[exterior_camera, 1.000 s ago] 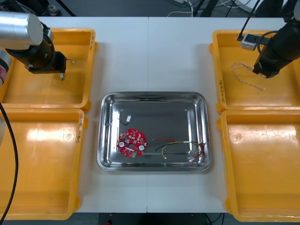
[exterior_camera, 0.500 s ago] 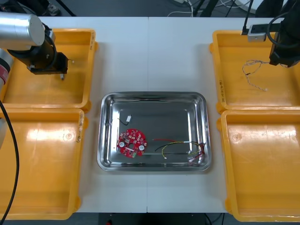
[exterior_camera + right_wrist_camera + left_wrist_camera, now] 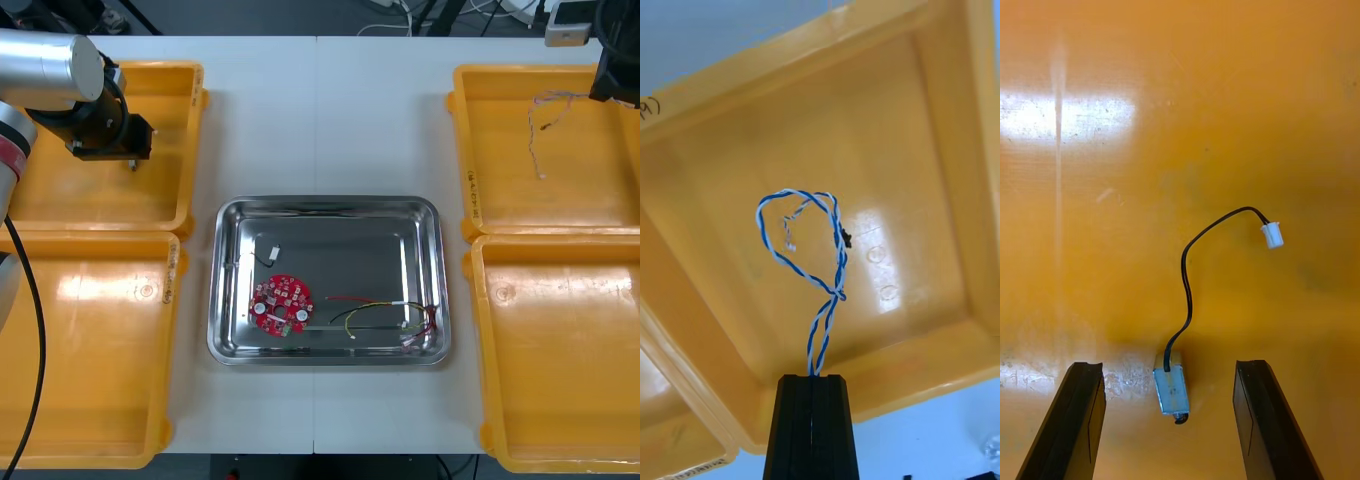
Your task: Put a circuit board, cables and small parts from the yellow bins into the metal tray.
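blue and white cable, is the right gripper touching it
Touching. The right wrist view shows the right gripper shut on the blue and white cable.

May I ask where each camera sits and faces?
Front view: overhead, looking steeply down at metal tray and yellow bins; both arms show.
Right wrist view: on that wrist, facing a bin; right gripper shut on twisted cable.
Left wrist view: on that wrist, facing a bin floor; left gripper open.
Shared: front and right wrist views show the twisted cable.
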